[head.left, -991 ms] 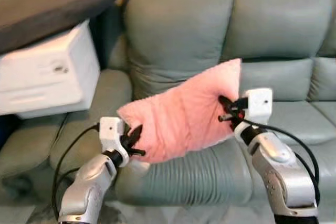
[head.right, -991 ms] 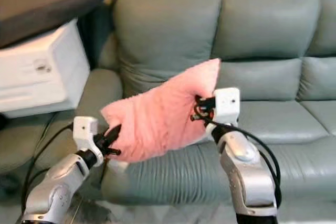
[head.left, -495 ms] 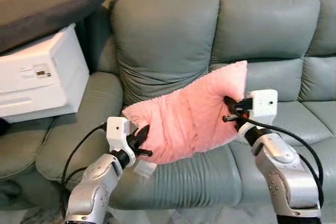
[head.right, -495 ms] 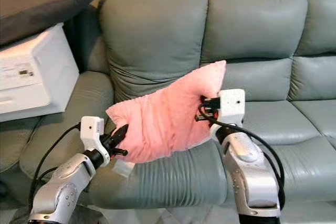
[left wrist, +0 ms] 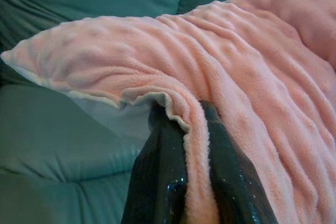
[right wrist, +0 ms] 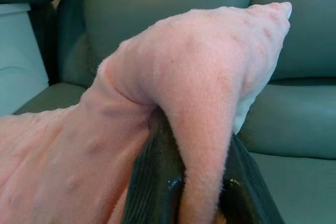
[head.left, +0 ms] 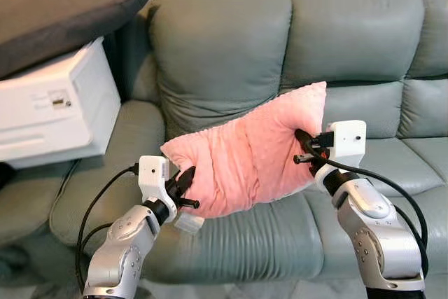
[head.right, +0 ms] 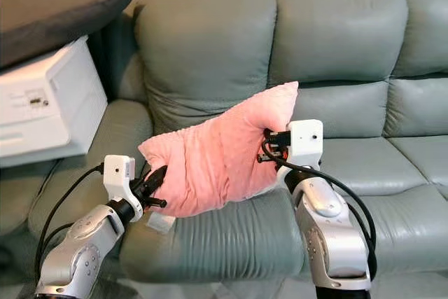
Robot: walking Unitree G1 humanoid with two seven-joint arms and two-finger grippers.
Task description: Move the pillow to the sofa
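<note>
From the left eye view I see both arms raised in front of the grey-green sofa (head.left: 294,40), carrying the pink pillow (head.left: 252,152) between them. My left end effector (head.left: 183,188) is clamped on the pillow's lower left corner, and my right end effector (head.left: 305,149) is clamped on its right edge below the upper corner. The pillow hangs tilted, its right end higher, above the front of the seat cushion (head.left: 245,236); I cannot tell whether its underside touches the cushion. A small white tag (head.left: 187,222) hangs under the left corner. To the left, a white printer-like box (head.left: 56,106) sits beside the sofa arm with a dark grey cushion (head.left: 70,12) lying on top. A small label shows on the box front, but I cannot read its writing.

The right eye view gives me the same scene, with no legible brand or text anywhere.

In the left wrist view, my two black fingers (left wrist: 157,177) are nearly together, pinching a fold of the fluffy pink fabric and its pale seam, with sofa upholstery behind.

In the right wrist view, my fingers (right wrist: 152,182) are closed tight around a bunched ridge of the pillow, whose corner points toward the sofa back.
</note>
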